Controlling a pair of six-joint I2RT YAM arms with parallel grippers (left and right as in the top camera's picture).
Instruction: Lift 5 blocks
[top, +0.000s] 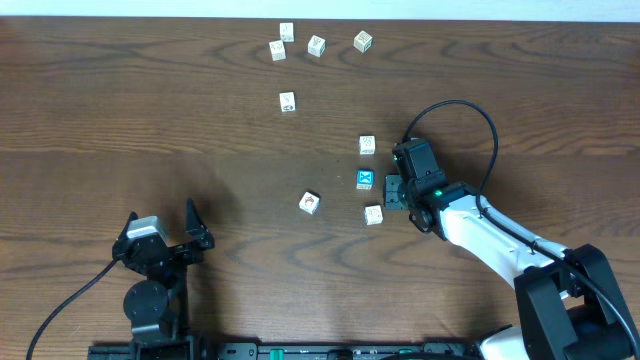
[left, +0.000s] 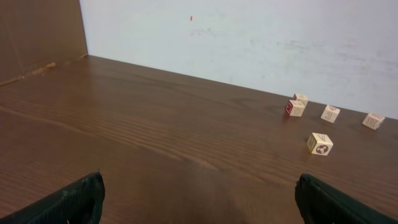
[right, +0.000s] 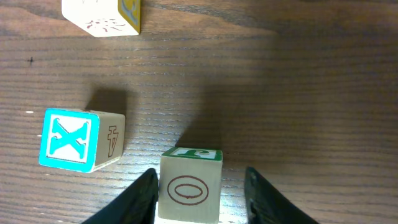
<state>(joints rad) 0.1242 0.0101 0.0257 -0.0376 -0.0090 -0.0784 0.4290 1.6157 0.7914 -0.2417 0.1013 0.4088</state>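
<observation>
The bright blue-edged block with a blue X (top: 365, 179) (right: 68, 140) lies on the table just left of my right gripper (top: 393, 190) (right: 199, 174). A block with a reddish-brown picture (top: 309, 203) and two cream blocks (top: 367, 145) (top: 373, 214) lie close by. A yellowish block (top: 363, 41) sits at the back. Between the right gripper's fingers a green-topped white cube (right: 189, 186) with a red oval stands on the table. The left finger touches it and a gap shows at the right finger. My left gripper (top: 162, 225) (left: 199, 186) stands wide open over bare wood.
Several whitish cubes lie at the back of the table (top: 287, 32) (top: 277, 49) (top: 316, 45), with one more nearer the middle (top: 287, 101). The left wrist view shows them before a pale wall (left: 319, 144) (left: 330, 113). A black cable (top: 470, 110) loops above the right arm.
</observation>
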